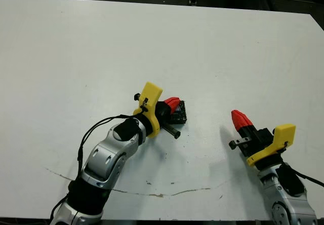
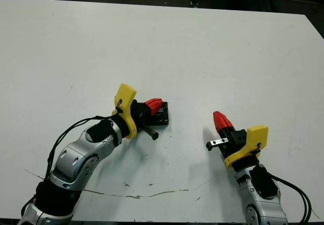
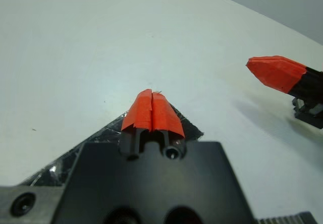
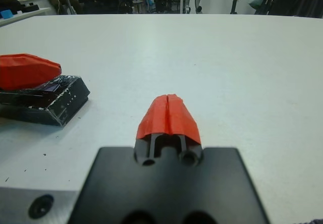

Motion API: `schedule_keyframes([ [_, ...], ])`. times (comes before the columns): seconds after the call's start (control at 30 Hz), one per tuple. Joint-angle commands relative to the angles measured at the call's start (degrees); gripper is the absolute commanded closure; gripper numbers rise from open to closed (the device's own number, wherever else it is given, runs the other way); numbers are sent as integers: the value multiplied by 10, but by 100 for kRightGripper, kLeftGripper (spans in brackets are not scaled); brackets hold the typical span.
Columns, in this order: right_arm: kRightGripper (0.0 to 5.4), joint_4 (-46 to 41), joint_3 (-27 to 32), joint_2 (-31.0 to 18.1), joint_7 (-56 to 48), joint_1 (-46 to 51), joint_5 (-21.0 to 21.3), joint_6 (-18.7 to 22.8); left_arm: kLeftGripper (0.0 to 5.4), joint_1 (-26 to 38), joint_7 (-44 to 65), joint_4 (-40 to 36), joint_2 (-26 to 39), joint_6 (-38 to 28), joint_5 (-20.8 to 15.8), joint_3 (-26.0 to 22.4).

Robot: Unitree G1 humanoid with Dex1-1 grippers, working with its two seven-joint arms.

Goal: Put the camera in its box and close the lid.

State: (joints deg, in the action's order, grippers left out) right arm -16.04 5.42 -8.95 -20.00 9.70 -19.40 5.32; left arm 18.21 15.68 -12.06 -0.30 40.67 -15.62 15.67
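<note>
Pressing down on the lid (image 4: pixel 43 100), the left tool (image 1: pixel 172 103) has its fingers pressed together, pinching nothing. Lid sits on the box at mid-surface (image 1: pixel 76 47); camera not visible, presumably inside. Right tool (image 1: pixel 242 120), likewise pressed together, hangs clear. Closing step; next, confirm seating, withdraw.

A white desk (image 1: pixel 152 42) carries a black box with its crinkly lid (image 4: pixel 48 102) on, near the middle; a thin dark scratch line (image 1: pixel 167 193) marks its near edge
</note>
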Motion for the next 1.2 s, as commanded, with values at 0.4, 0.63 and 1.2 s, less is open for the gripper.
schedule_keyframes([
  [0.4, 540, 4, 0, -3, 1, 7, -1, 5, 538, -28, -44, 0, -22, 151, -39, -25],
  [0.63, 540, -1, 0, -4, 4, 7, 2, 8, 538, -33, -35, 1, -13, 138, -47, -33],
  [1.2, 540, -12, 19, -2, 7, 0, -9, -11, 538, -130, 62, -165, 69, -249, -39, -133],
])
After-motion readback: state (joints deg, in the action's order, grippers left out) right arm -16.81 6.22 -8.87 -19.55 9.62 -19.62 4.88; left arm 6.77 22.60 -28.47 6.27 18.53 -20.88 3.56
